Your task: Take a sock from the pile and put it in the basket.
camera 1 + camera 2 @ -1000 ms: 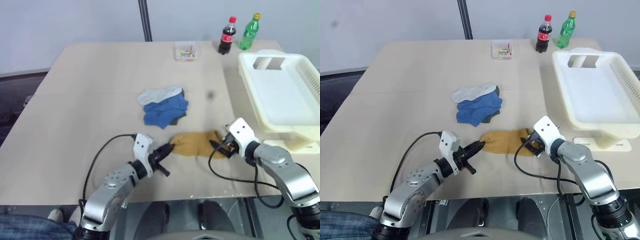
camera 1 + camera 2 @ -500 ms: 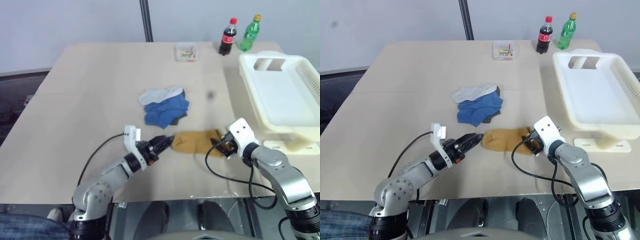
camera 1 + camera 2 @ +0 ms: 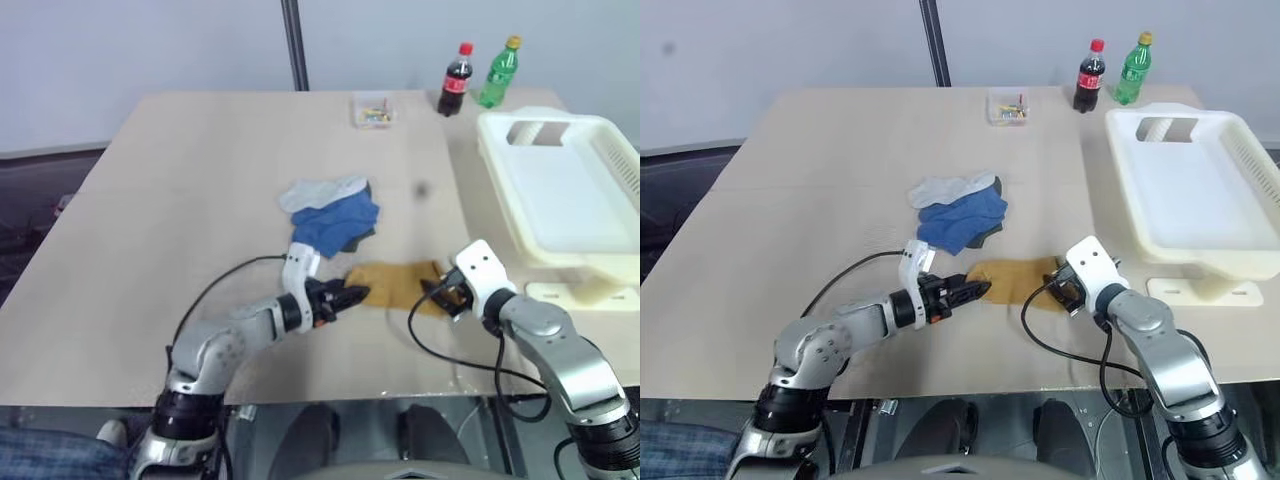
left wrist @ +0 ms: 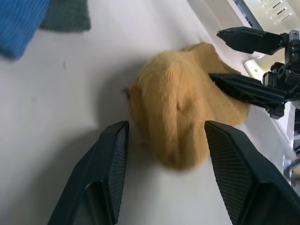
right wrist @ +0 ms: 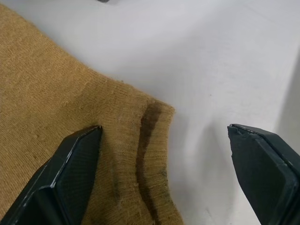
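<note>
Plainly, the basket [image 3: 1188, 190] sits well apart from the action, at the table's [image 3: 820, 180] right edge, while the pile [image 3: 958, 205] lies mid-table and one mustard sock [image 3: 1015, 280] lies nearer the robot, between both grippers. The biggest risk, I judge, is a two-sided tug: if both close on opposite ends, the sock stretches or slips free. The left gripper [image 4: 164, 154] has its jaws apart, facing the toe; the right gripper [image 5: 164, 154] stands wide open over the cuff, one finger on the fabric. The right wrist view shows that contact and a dark crease at the cuff.
</note>
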Tool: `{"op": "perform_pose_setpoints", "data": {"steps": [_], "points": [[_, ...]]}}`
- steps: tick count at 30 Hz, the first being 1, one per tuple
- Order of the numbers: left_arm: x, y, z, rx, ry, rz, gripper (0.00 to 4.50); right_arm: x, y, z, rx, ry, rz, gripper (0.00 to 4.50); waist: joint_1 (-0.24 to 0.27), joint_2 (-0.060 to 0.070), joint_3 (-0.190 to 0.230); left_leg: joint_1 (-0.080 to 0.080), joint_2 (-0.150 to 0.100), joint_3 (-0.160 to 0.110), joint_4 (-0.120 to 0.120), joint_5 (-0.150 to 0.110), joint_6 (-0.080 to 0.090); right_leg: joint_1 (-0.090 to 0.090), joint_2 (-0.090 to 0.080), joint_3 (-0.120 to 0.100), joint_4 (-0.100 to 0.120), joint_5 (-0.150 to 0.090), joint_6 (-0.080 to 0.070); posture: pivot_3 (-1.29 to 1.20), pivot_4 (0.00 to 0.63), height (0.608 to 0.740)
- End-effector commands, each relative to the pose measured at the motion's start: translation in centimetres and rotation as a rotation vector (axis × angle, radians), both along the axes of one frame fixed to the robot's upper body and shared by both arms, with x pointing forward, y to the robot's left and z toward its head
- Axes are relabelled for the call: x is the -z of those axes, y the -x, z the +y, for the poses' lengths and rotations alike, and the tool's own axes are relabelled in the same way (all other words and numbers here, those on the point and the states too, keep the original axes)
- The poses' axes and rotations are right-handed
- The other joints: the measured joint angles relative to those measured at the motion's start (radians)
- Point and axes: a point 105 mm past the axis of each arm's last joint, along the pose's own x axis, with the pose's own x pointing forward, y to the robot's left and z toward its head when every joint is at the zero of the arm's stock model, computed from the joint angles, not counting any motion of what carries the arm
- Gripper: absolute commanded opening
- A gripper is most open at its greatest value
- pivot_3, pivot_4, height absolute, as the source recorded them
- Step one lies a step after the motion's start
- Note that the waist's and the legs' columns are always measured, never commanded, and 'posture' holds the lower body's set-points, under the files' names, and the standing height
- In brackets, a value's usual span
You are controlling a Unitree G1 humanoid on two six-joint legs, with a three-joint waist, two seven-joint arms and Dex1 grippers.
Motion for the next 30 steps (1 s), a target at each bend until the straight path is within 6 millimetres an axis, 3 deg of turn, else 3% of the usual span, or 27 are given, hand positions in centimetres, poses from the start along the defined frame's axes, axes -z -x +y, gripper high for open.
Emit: {"op": "perform_pose_setpoints", "data": {"steps": [1,6,10,13,26,30], "points": [[2.7,1.0,-1.6,0.081,0.039,0.14,2.74,0.2,0.2,1.0,-0.033,-0.005,0.005,4.5,-0.001,0.0,-0.002,0.0,0.0,0.0,0.0,0.0,0.0,0.0,0.0,0.0,0.0,0.0,0.0,0.0,0.15,0.74],[1.7,1.4,-2.4,0.147,0.2,0.212,2.74,-0.1,0.0,1.3,-0.039,-0.005,-0.007,4.5,0.0,0.001,-0.003,-0.001,0.0,0.0,0.0,0.0,0.0,0.0,0.0,0.0,-0.001,0.0,0.0,0.0,0.15,0.74],[-2.0,2.3,-2.3,0.261,0.437,0.251,2.74,-0.1,0.1,1.5,-0.04,-0.006,-0.008,4.5,-0.004,0.0,-0.002,-0.002,0.0,0.0,0.0,0.0,0.0,-0.001,0.0,0.0,-0.001,0.0,0.0,0.0,0.15,0.74],[-3.9,2.2,-1.9,0.283,0.519,0.223,2.74,0.0,0.1,1.5,-0.041,-0.008,-0.008,4.5,-0.005,0.0,-0.001,-0.003,0.0,-0.001,0.0,0.0,0.0,-0.001,0.0,0.0,-0.001,0.0,0.0,0.0,0.15,0.74],[-4.5,2.5,-1.1,0.24,0.549,0.181,2.74,-2.4,0.5,2.4,-0.134,-0.017,-0.086,4.5,-0.004,-0.001,0.001,-0.003,0.001,0.0,-0.001,0.002,-0.003,-0.002,0.0,0.0,-0.001,0.0,0.0,0.0,0.15,0.74],[-3.4,2.2,-1.4,0.217,0.504,0.192,2.74,-2.3,0.7,2.6,-0.154,-0.012,-0.086,4.5,-0.004,-0.001,0.001,-0.003,0.001,0.0,-0.001,0.002,-0.003,-0.002,0.0,0.0,-0.002,0.0,0.0,0.0,0.15,0.74]]}}
